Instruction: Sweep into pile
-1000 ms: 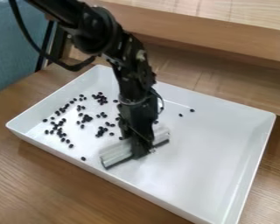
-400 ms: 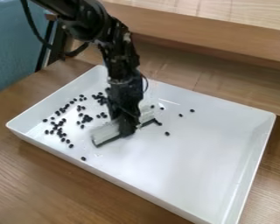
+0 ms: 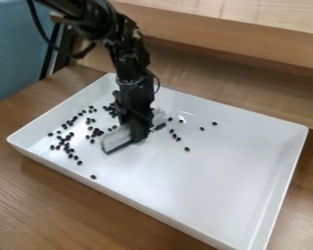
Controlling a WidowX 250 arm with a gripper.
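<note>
- While the black arm (image 3: 123, 44) comes in from the upper left of the frame, its gripper (image 3: 139, 135) hangs down a little left of the frame's middle, pinching the sweeper (image 3: 115, 140) about its mid-length.
- Pale and long, with a dark lower edge, the sweeper slants from lower left to upper right, sticking out on both sides of the gripper; whether that edge touches the tray I cannot tell.
- Small black beans (image 3: 98, 132) lie mostly in the left part of the white tray (image 3: 231, 166), in loose clumps left of the gripper and above its left.
- One bean (image 3: 93, 177) sits alone near the tray's lower left edge.
- A few beans (image 3: 178, 138) are strung out just right of the sweeper, with others farther right and above.
- Under the tray is a brown wooden table (image 3: 41, 195); a wooden ledge (image 3: 237, 29) runs across the upper right, and something blue (image 3: 12, 53) stands at the upper left.
</note>
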